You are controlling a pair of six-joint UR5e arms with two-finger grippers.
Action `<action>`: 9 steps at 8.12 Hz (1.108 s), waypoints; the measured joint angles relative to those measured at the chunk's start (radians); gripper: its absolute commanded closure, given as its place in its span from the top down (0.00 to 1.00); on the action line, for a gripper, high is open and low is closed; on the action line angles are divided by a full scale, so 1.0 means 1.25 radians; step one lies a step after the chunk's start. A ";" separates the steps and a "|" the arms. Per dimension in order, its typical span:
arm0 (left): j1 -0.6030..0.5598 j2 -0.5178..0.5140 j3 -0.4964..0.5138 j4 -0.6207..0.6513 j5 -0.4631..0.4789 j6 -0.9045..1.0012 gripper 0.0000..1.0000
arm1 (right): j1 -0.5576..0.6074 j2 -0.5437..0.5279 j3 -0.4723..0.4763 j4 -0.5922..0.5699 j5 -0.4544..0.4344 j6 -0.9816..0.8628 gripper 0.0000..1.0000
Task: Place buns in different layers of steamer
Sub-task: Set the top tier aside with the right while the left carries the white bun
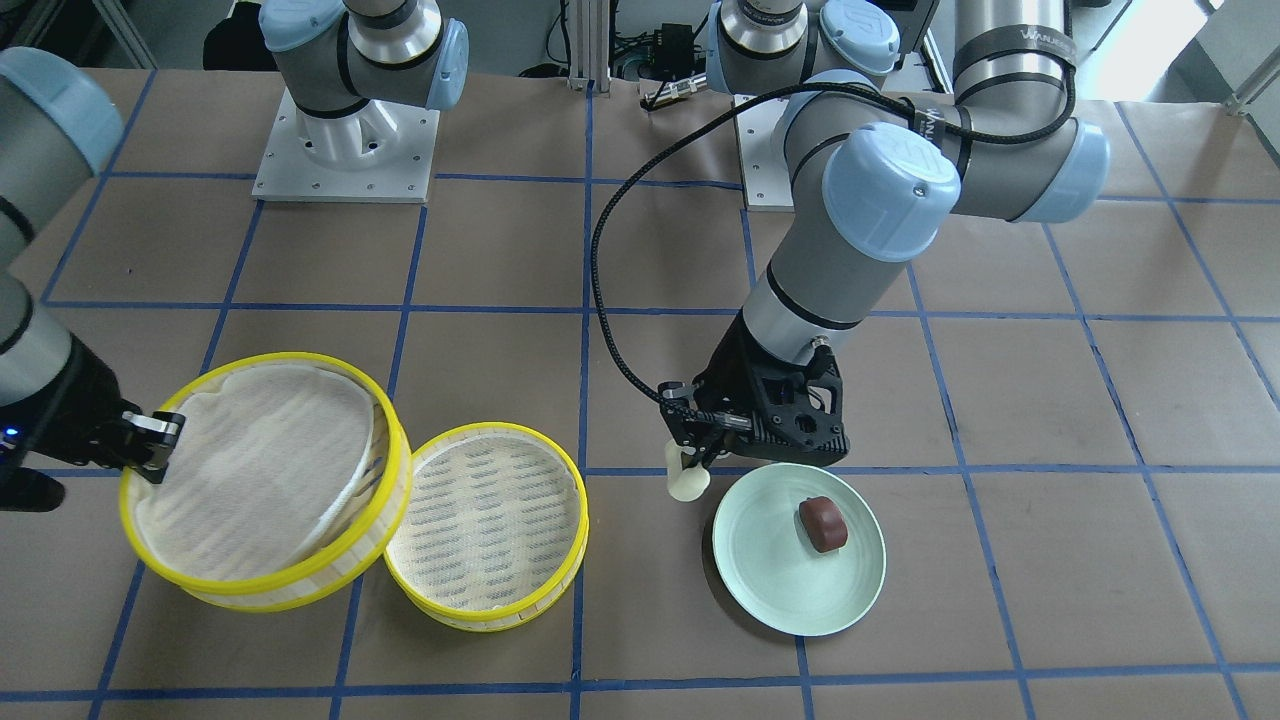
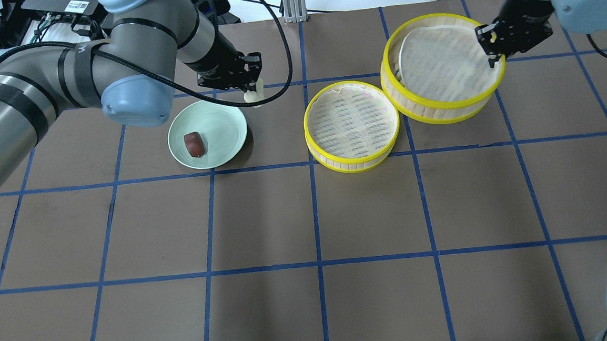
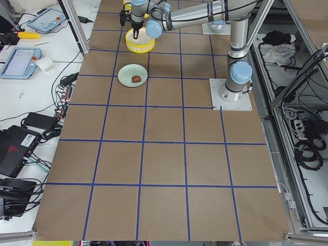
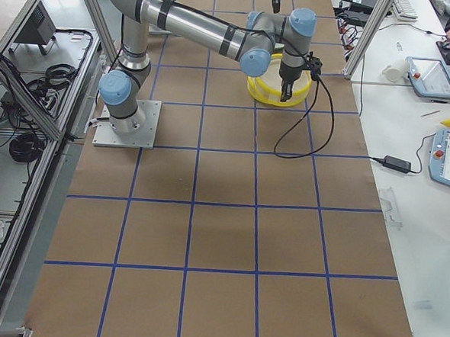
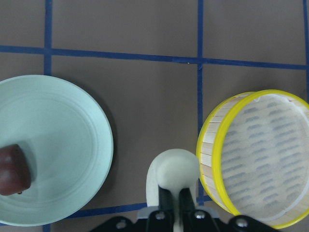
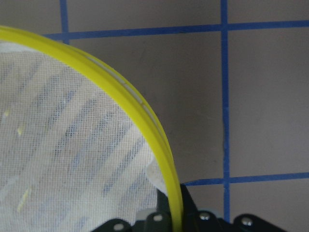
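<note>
My left gripper [image 1: 700,455] is shut on the cream-white bun [image 1: 688,478] and holds it above the table between the pale green plate [image 1: 760,590] and the lower steamer tier [image 1: 487,527]. The bun also shows in the left wrist view [image 5: 176,173] and the overhead view [image 2: 252,95]. The dark reddish-brown bun [image 1: 822,523] lies on the plate. My right gripper [image 1: 155,447] is shut on the yellow rim of the other steamer tier [image 1: 265,480], which is lifted and tilted, clear of the lower tier. Both tiers hold only their white cloth liners.
Brown paper with a blue tape grid covers the table [image 2: 306,218]. The left arm's black cable [image 1: 610,300] loops above the table behind the gripper. The arm bases [image 1: 345,150] stand at the robot's edge of the table.
</note>
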State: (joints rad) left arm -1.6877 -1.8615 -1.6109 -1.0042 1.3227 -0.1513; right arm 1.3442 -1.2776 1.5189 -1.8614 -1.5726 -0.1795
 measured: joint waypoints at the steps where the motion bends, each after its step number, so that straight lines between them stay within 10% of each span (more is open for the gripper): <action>1: -0.020 -0.002 0.000 0.014 -0.014 -0.007 0.00 | -0.038 0.000 -0.005 0.012 -0.003 -0.020 0.00; 7: -0.100 -0.173 -0.001 0.274 -0.158 -0.019 0.00 | -0.095 0.021 -0.003 0.019 -0.042 -0.065 0.00; 9: -0.108 -0.215 -0.004 0.314 -0.160 -0.024 0.74 | -0.097 0.022 -0.001 0.020 -0.044 -0.066 0.00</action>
State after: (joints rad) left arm -1.8227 -2.1306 -1.6161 -0.6118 1.1225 -0.1808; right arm 1.2234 -1.2504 1.5179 -1.8367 -1.6270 -0.2624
